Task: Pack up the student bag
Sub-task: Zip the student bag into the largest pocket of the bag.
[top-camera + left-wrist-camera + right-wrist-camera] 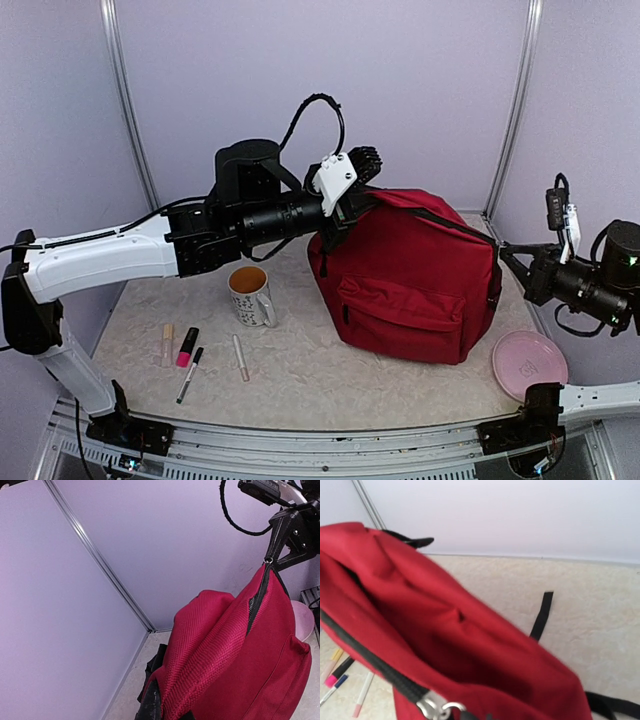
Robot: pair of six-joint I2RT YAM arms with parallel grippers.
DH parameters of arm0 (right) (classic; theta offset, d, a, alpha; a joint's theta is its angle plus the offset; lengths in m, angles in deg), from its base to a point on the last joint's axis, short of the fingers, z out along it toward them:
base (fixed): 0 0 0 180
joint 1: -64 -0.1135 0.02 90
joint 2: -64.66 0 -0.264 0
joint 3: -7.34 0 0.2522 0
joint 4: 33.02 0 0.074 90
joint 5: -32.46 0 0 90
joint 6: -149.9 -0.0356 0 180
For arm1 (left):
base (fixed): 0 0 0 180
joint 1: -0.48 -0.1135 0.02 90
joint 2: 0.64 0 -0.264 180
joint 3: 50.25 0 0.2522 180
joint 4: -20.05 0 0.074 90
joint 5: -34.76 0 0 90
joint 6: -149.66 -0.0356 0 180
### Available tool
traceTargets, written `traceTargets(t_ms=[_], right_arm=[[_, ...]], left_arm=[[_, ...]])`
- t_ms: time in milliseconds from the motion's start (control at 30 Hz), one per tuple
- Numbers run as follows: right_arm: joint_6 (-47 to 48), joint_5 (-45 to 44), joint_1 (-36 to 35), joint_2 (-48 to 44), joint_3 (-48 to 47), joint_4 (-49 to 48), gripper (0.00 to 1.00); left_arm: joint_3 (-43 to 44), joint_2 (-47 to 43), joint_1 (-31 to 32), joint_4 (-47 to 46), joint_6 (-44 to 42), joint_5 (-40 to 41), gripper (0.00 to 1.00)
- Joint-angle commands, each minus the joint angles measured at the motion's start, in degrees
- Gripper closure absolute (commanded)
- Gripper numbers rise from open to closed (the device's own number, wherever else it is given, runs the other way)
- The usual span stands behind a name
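The student bag [420, 275], a dark red backpack, stands upright right of the table's middle, front pocket facing me. My left gripper [338, 222] is shut on the red fabric at the bag's top left edge; the cloth passes between its fingers [151, 705]. My right gripper [503, 250] is shut on the metal zip pull [437, 709] at the bag's upper right, also seen from the left wrist as zip pull [269, 560]. The main zip [365, 661] stands parted, and the bag's dark inside [445, 645] shows, stretched between the two grips.
A white patterned mug [250, 295] stands left of the bag. Near the front left lie a pale tube [167, 343], a pink highlighter [187, 346], a dark pen [189, 374] and a pinkish pencil [240, 357]. A pink plate [528, 363] sits front right. Black straps [541, 615] trail behind the bag.
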Motion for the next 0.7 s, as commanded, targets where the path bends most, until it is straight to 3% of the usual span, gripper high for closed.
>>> traceTargets(t_ms=[0, 200, 333, 500, 667], right_arm=[[6.20, -5.29, 0.38, -3.19, 1.33, -1.96, 1.00], [10.80, -1.13, 0.75, 3.29, 12.45, -8.22, 1.00], [12.73, 8.09, 3.88, 5.16, 17.12, -14.95, 1.00], [15.83, 17.02, 9.52, 14.49, 18.78, -20.16, 1.00], [12.50, 27.52, 15.40, 21.03, 23.63, -26.32, 1.00]], left_arm=[[7.59, -4.17, -6.04, -6.29, 5.60, 2.47, 1.00], [16.97, 1.15, -10.07, -1.51, 7.16, 0.70, 1.00], [21.81, 2.12, -11.69, -1.33, 5.70, 1.08, 1.00], [24.02, 2.85, -12.64, -2.74, 3.64, 0.96, 1.00], [27.30, 5.05, -13.58, -2.63, 1.43, 2.20, 1.00]])
